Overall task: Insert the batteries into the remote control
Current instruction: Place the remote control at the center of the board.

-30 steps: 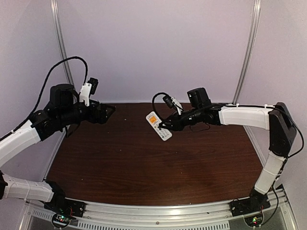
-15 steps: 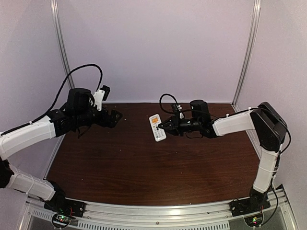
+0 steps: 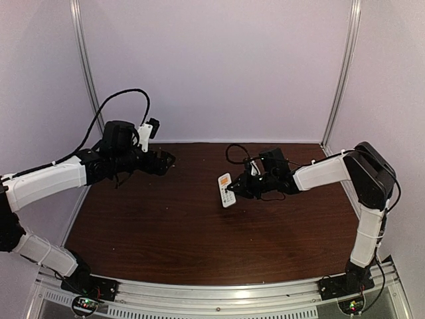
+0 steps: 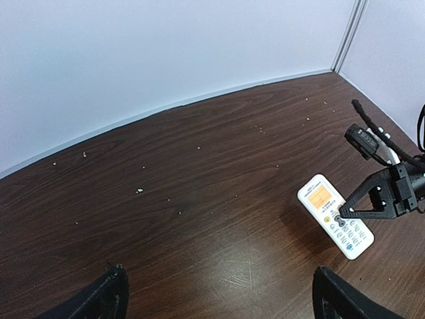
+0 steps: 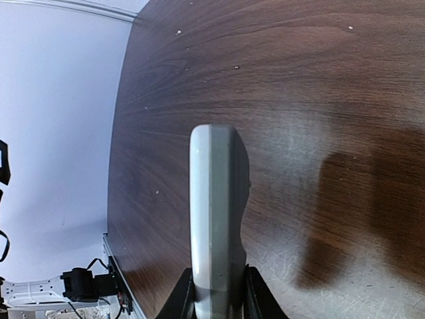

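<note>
One remote control, a slim rectangle with rounded corners, a white plastic front, an orange patch and rows of small buttons, was clamped between the black fingers of the right end effector. From the right wrist it showed edge-on, its side smooth grey-beige. Under the remote lay the bench, glossy dark-brown woodgrain dotted with pale specks and carrying the remote's shadow. Well to the left of the remote, the left end effector stood spread wide, grasping nothing. Two end effectors, one remote
</note>
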{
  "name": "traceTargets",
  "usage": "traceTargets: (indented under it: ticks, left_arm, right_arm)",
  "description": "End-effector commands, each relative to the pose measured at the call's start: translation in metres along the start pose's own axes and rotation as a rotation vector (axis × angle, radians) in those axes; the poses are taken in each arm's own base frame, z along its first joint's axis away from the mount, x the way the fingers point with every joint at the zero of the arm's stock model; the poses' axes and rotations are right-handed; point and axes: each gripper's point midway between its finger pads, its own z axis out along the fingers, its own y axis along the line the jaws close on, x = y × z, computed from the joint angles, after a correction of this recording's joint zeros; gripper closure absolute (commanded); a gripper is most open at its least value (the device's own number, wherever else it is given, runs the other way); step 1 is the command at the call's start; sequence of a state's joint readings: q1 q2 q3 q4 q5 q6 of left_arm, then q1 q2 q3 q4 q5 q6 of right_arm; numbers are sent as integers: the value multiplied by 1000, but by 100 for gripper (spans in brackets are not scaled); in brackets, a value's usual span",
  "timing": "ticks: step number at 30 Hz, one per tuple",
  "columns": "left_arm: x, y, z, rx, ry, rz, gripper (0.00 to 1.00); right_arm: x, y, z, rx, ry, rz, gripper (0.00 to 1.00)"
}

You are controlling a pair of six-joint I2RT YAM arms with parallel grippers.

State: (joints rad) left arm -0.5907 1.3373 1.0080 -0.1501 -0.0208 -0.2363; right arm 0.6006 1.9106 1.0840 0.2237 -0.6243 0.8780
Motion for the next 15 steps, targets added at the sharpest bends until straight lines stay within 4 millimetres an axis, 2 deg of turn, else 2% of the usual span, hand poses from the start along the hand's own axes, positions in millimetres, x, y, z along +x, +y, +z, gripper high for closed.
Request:
traceTargets:
  ticks: [1,8,12,15]
  left_arm:
    - [-17,-1,0,8,-47,-7,2]
    - [-9,0,2,3,-25,-14,2]
    - [-6,1,2,-4,-19,-20,2]
    - [-4,2,2,-6,-20,-25,2]
  right_arm:
    - [-1,-22,11,94,-28,-1,99]
    - [6,-37,19,147,-41,20,96]
    - [6,-44,18,175,-55,24,95]
    - [9,-52,16,207,-55,32,85]
